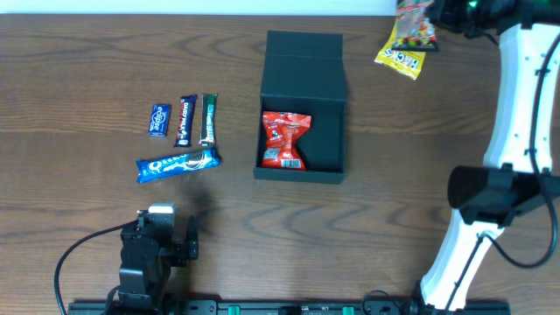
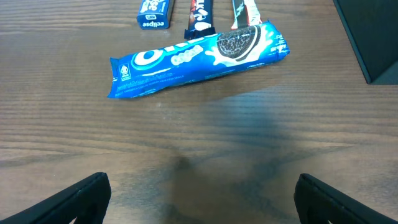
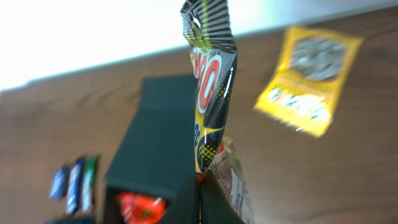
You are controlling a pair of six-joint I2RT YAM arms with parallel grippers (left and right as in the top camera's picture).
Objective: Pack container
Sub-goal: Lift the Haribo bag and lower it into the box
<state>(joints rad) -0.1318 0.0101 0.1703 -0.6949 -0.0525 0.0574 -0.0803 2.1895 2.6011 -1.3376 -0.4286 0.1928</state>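
container (image 1: pixel 327 131) open, red pkt (image 1: pixel 285 140) inside, room beside

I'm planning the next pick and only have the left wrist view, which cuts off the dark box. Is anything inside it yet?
Observer: Yes. One red packet lies inside the container, whose lid flap is open.
Operator: What is the right arm doing?
Observer: The right gripper is shut on a striped snack bag, at the far right of the overhead view.
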